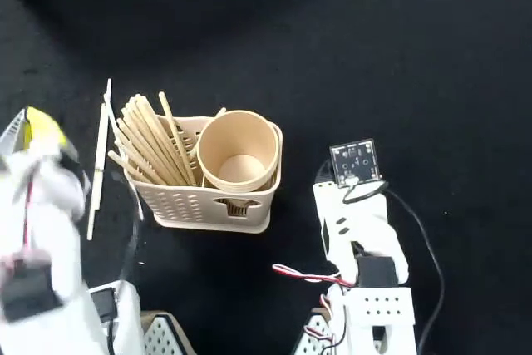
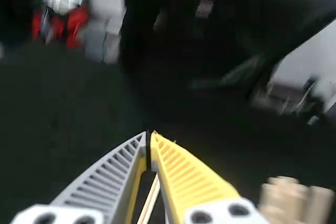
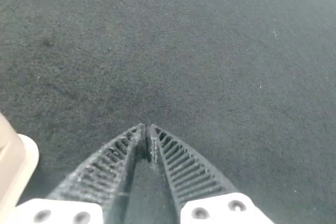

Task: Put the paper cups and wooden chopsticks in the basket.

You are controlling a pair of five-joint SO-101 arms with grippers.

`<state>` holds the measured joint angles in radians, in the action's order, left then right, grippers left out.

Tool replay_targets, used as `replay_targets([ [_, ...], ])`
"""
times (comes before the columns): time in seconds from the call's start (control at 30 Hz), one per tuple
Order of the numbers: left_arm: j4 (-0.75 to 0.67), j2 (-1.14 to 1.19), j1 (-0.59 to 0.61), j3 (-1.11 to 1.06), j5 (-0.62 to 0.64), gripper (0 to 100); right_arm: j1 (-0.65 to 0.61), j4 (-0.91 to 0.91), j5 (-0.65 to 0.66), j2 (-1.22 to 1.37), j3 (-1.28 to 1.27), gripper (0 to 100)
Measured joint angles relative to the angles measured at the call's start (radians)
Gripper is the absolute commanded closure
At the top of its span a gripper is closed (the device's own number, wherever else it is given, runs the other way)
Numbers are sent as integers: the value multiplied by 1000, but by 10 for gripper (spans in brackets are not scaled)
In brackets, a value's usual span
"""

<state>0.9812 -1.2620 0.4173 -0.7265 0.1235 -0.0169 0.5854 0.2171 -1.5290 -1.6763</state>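
At far left the left gripper (image 2: 148, 136) is held raised over the counter (image 1: 416, 81), fingers closed tip to tip, probably because stray wooden chopsticks (image 1: 100, 155) are left lying just beside the basket (image 1: 191, 201). A bundle of chopsticks (image 1: 154, 143) and a paper cup (image 1: 238, 151) are already stood inside it, so the right gripper (image 3: 146, 129) is parked at right, fingers closed on nothing.

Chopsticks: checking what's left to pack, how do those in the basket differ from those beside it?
Chopsticks in the basket are many; chopsticks on the table are few. Those in the basket lean slanted; those on the table lie flat. Both are pale wood.
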Motion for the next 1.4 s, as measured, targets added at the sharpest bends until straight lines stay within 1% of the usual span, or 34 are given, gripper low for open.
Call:
replay_targets([
  [0.17, -52, 327, 71, 26, 3, 960, 0, 0, 0, 0, 0, 985],
  [0.3, -44, 666, 75, 170, -18, 836, 0, 0, 0, 0, 0, 985],
  [0.33, -23, 756, 75, 222, -35, 805, 0, 0, 0, 0, 0, 985],
  [0.4, 49, 933, 69, 331, -63, 779, 0, 0, 0, 0, 0, 985],
  [0.53, 227, 1255, 31, 571, -123, 791, 0, 0, 0, 0, 0, 985],
  [0.67, 318, 1507, -8, 776, -133, 791, 0, 0, 0, 0, 0, 985],
  [0.83, 334, 1703, -63, 919, -140, 791, 0, 0, 0, 0, 0, 985],
  [0.97, 334, 1818, -69, 1031, -140, 795, 0, 0, 0, 0, 0, 985],
  [1.03, 341, 1872, -64, 1086, -140, 837, 0, 0, 0, 0, 0, 985],
  [1.17, 344, 1970, -46, 1194, -140, 961, 0, 0, 0, 0, 0, 985],
  [1.2, 342, 1993, -41, 1215, -141, 977, 0, 0, 0, 0, 0, 985],
  [1.3, 353, 2036, -49, 1267, -169, 972, 0, 0, 0, 0, 0, 985],
  [1.4, 397, 2041, -43, 1312, -176, 971, 0, 0, 0, 0, 0, 985],
])
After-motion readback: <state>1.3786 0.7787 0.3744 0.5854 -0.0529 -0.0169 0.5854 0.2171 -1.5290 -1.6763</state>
